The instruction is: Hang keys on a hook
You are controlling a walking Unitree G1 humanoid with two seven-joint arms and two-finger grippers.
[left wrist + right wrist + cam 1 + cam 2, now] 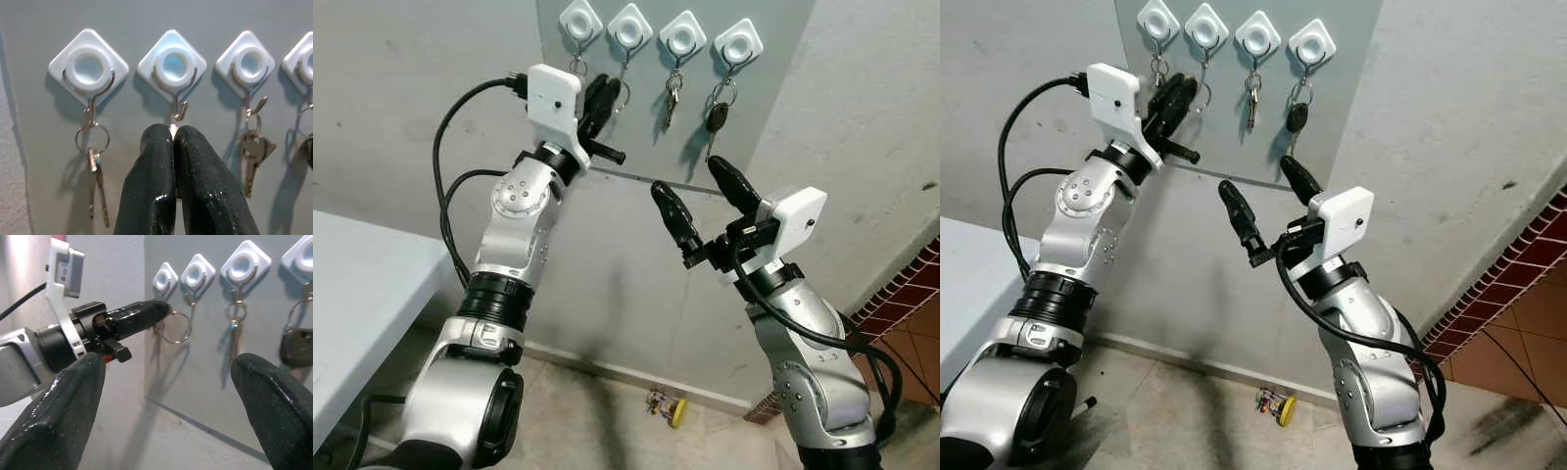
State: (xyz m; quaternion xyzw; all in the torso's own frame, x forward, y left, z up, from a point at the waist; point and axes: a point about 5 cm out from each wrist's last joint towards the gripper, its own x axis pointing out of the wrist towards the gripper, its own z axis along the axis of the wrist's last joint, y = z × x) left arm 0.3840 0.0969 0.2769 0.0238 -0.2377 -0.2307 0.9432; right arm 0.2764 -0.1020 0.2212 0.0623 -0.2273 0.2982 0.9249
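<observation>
left gripper [173,134]: fingers pressed together on the key ring [177,327], just under the second hook [179,108]
keys: ring held up beside that hook
right gripper [703,196]: fingers wide apart, lower down, holding nothing

Four white hooks [579,20], three hanging key sets [673,98].
</observation>
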